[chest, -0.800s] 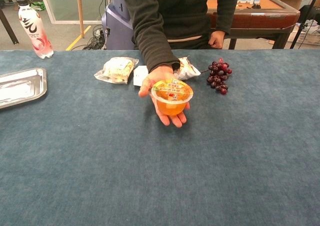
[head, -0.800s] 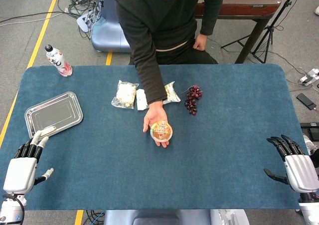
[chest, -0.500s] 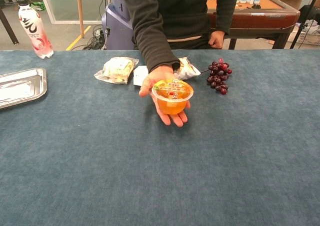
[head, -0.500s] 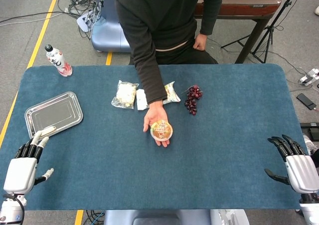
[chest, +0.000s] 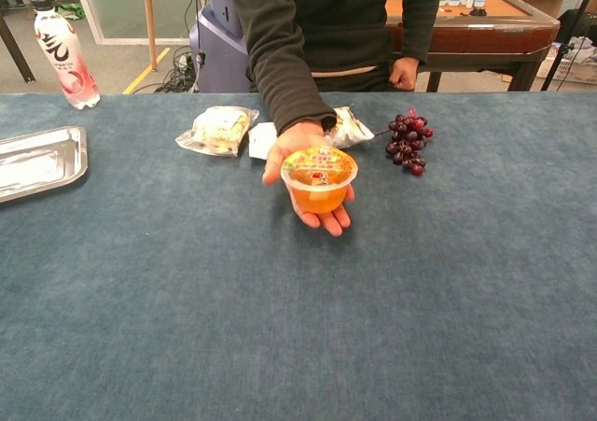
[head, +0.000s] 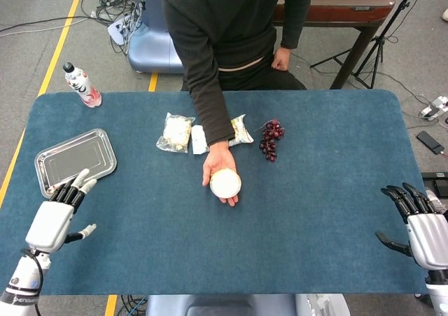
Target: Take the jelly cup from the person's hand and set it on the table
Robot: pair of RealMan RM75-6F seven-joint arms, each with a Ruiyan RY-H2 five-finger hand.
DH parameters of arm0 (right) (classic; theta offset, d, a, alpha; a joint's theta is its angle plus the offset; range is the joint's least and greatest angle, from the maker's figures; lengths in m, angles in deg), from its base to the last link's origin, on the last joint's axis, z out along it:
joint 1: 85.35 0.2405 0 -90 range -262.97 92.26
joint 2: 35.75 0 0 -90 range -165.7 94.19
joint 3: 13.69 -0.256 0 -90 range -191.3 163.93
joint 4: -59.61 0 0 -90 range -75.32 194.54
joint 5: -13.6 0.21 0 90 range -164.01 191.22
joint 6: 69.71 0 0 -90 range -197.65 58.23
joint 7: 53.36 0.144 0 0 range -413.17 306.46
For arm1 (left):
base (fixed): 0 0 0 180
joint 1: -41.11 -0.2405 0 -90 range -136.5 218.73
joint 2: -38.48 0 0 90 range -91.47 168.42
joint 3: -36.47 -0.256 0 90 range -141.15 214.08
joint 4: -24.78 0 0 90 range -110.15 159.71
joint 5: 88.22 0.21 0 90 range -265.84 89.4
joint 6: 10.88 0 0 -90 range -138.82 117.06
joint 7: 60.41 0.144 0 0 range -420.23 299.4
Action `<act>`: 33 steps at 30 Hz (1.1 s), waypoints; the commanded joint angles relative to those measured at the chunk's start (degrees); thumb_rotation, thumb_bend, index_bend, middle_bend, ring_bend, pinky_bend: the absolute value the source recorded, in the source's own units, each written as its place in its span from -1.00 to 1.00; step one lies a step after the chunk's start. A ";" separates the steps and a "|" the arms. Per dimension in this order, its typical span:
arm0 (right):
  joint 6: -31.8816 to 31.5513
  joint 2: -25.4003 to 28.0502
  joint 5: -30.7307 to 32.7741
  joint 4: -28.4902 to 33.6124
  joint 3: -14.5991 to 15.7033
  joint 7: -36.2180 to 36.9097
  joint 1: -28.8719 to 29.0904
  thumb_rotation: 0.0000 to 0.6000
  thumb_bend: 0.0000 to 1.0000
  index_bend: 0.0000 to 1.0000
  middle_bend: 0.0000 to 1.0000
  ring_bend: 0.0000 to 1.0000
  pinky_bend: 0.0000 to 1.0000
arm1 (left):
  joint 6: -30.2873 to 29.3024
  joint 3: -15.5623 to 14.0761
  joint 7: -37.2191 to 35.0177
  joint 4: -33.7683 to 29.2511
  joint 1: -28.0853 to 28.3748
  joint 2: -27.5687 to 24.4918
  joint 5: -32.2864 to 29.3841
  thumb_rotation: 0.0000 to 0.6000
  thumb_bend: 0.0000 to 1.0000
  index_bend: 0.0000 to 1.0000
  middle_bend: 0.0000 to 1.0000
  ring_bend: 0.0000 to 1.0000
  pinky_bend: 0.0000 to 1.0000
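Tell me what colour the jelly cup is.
Orange jelly cup, clearest in the chest view.

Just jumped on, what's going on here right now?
A person across the table holds out a jelly cup on their open palm, above the middle of the blue table. Neither robot hand has it: the left hand is near the table's left edge by the metal tray, the right hand at the far right edge, both with fingers apart and holding nothing. Snack packets and grapes lie behind the cup.
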 commanded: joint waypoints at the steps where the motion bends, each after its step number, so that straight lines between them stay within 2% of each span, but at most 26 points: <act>1: -0.18 0.57 -0.04 0.76 -0.22 -0.56 0.07 1.00 -0.78 -0.62 -0.65 -0.86 -0.65 | 5.95 1.53 -6.80 0.48 6.11 -1.82 2.71 1.00 -0.65 -0.85 -1.00 -0.87 -0.75; 8: -0.46 1.29 0.03 2.26 -0.24 -1.54 -0.19 1.00 -0.78 -0.62 -0.65 -0.86 -0.65 | 15.76 3.07 -14.80 1.65 17.17 -1.48 6.86 1.00 -0.65 -0.87 -1.00 -0.96 -0.80; 13: -0.37 1.35 0.58 2.79 -0.15 -1.97 -0.47 1.00 -0.78 -0.62 -0.65 -0.86 -0.65 | 22.15 3.93 -17.37 3.10 24.29 0.46 7.96 1.00 -0.65 -0.89 -1.00 -0.98 -0.82; 17: -0.35 1.33 0.96 3.08 -0.09 -2.24 -0.69 1.00 -0.78 -0.62 -0.65 -0.86 -0.65 | 28.14 4.86 -16.25 3.25 29.43 2.18 6.44 1.00 -0.65 -1.00 -1.00 -1.00 -0.85; 21: -0.08 1.16 1.33 3.05 0.09 -2.36 -0.87 1.00 -0.78 -0.62 -0.65 -0.86 -0.65 | 32.92 6.06 -15.04 3.87 33.86 4.76 3.72 1.00 -0.65 -1.00 -1.00 -1.00 -0.85; 33: 0.39 0.69 1.91 2.49 0.30 -2.10 -1.15 1.00 -0.78 -0.62 -0.65 -0.86 -0.65 | 41.90 8.15 -10.18 11.31 43.57 13.32 -3.60 1.00 -0.66 -1.00 -1.00 -1.00 -0.85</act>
